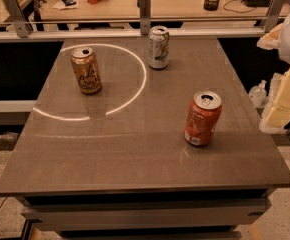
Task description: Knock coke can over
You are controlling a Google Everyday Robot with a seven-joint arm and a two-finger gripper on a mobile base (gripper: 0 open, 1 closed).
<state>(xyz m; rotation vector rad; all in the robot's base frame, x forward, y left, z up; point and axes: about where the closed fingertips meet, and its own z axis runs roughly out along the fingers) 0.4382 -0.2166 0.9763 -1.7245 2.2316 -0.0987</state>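
The coke can (pixel 202 118) is red-orange with a silver top and a small white label patch near its base. It stands upright on the right half of the brown table (pixel 135 149). My gripper (pixel 284 100) shows as cream-coloured arm parts at the right edge of the view, beyond the table's right side. It is to the right of the can and well apart from it, touching nothing.
A gold-tan can with a cartoon figure (pixel 86 70) stands upright at the back left. A white-and-green can (pixel 158 47) stands upright at the back middle. A rail with metal posts (pixel 144 9) runs behind the table. A plastic bottle (pixel 258 92) sits low past the right edge.
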